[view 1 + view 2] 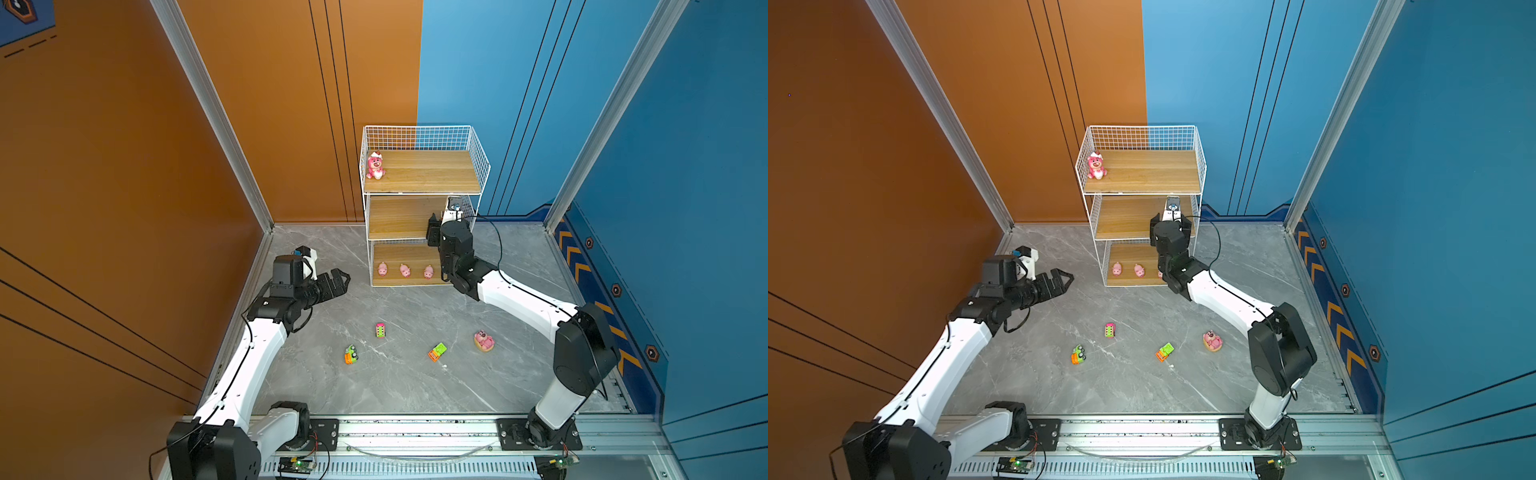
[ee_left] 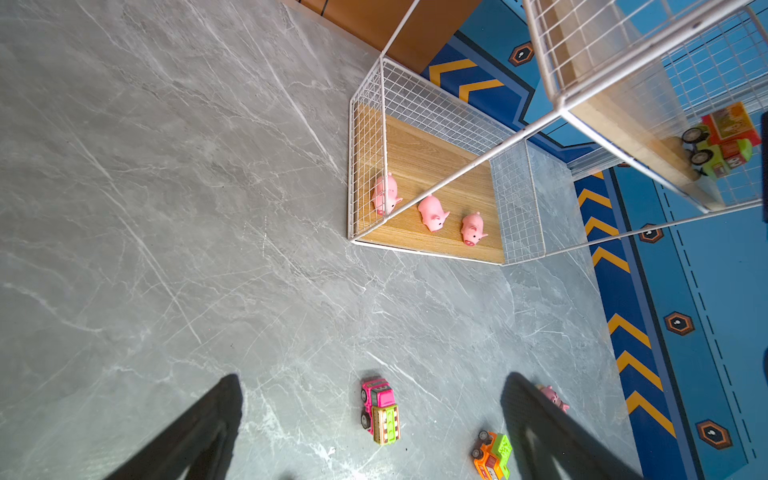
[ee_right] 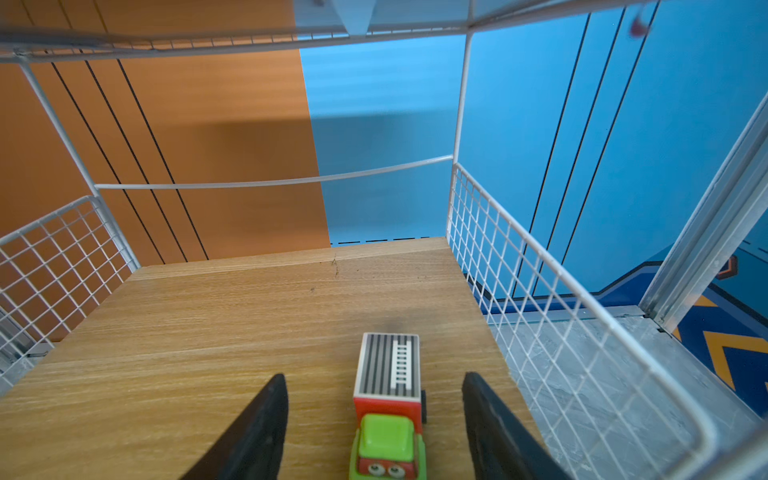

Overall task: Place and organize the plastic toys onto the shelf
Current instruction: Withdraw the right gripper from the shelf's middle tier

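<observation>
Three-tier white wire shelf with wooden boards [image 1: 424,170]: partly stocked.
Top tier: pink plastic bear in white cap [image 1: 375,165], upright, left end.
Middle tier: green-and-red toy truck with striped roof [image 3: 388,409], resting on board near side mesh. Right gripper [image 3: 374,378] straddling it, jaws apart, no contact.
Bottom tier: three pale pink plastic pigs [image 1: 405,270], in row.
Outstanding on grey marble bench [image 1: 407,386]: pink-and-green toy truck [image 1: 380,330], green-and-orange toy car [image 1: 351,355], orange-and-green toy lorry [image 1: 437,352], pink bear lying on tan round base [image 1: 484,340].
Left gripper [image 1: 338,280]: spread wide, empty, above bench beside shelf.
Estimate: five shelved, four pending.

Left fingers [image 2: 208,432] spread wide; right fingers [image 3: 262,428] stand parted.
</observation>
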Controlling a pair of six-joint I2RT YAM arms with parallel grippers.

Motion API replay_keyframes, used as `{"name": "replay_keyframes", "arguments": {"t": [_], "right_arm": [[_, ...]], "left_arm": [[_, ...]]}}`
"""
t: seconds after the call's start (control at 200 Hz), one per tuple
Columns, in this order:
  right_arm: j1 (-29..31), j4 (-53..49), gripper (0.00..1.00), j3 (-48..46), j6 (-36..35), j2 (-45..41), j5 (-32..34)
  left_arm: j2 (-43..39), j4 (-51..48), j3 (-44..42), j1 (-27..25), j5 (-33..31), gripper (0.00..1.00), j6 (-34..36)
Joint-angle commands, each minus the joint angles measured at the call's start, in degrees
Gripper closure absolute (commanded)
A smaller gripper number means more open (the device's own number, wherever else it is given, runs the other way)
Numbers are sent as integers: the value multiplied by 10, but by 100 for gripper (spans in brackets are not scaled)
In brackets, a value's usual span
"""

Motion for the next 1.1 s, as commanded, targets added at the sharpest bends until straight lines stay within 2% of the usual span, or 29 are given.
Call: {"name": "replay_keyframes", "arguments": {"t": [0.0, 0.24, 0.41, 0.496, 0.556, 0.746, 0.836, 0.956, 1.096], "right_arm": [[-4, -8, 29, -11, 0, -28, -6], [-4, -14, 28, -42, 12, -60, -18], [-7, -31, 30, -80, 40, -100, -33], [-9, -49, 36, -96, 54, -123, -52], [-15, -86, 44, -96, 74, -133, -69], [-45, -167, 64, -98, 139, -157, -197], [-55, -176, 73, -101, 165, -160, -227], [-71, -168, 79, -100, 196, -150, -263], [-79, -162, 82, -87, 217, -130, -294]], "left_arm": [[1, 3, -5, 7, 14, 2, -2], [0, 2, -5, 8, 13, 2, -1], [1, 3, -5, 8, 14, 2, -2], [2, 3, -4, 9, 15, 2, -3], [2, 2, -5, 9, 15, 2, -3], [5, 5, -5, 12, 19, 2, -5], [6, 6, -5, 12, 21, 2, -6], [7, 6, -4, 13, 22, 2, -6], [6, 6, -6, 13, 22, 2, -6]]}}
